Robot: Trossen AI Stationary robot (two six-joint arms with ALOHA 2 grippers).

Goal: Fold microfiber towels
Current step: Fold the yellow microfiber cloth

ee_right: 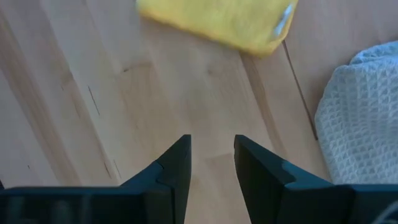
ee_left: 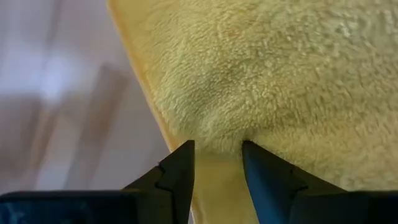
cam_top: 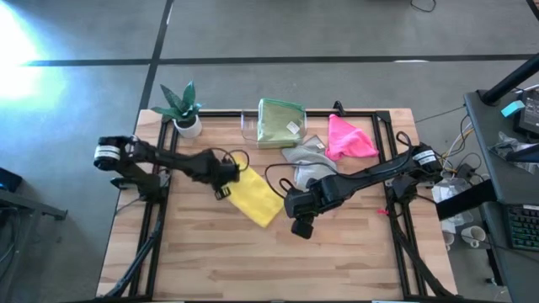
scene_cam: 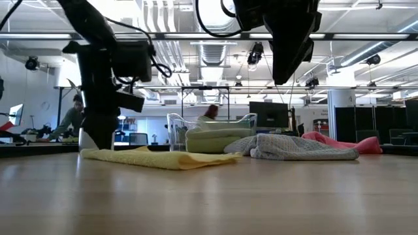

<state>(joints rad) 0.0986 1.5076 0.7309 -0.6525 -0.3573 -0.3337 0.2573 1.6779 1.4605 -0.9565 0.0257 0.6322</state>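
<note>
The yellow towel [cam_top: 259, 200] [scene_cam: 163, 158] lies folded and flat on the wooden table, left of centre. My left gripper [cam_top: 227, 179] [ee_left: 217, 155] is down at its far left end, open, with both tips on the cloth. My right gripper [cam_top: 301, 225] [ee_right: 212, 149] hangs open above bare wood just right of the yellow towel [ee_right: 217, 22], holding nothing. A grey towel [cam_top: 307, 160] [ee_right: 360, 118] lies crumpled behind it, and a pink towel [cam_top: 347, 139] lies crumpled at the far right. A folded green towel [cam_top: 280, 122] sits in the clear tray. My left gripper sets its two open fingertips [ee_left: 183, 158] on the yellow towel's top surface [ee_left: 214, 134], close to one edge [ee_left: 143, 93]. The fingers come steeply from above. A strip of cloth shows between them, neither gathered nor lifted. The towel stays flat on the table.
The clear tray [cam_top: 247, 126] stands at the far edge, with a potted plant [cam_top: 184, 109] to its left. The near half of the table [cam_top: 269, 261] is bare wood. A black frame runs along the table's left and right sides. People show in the room beyond.
</note>
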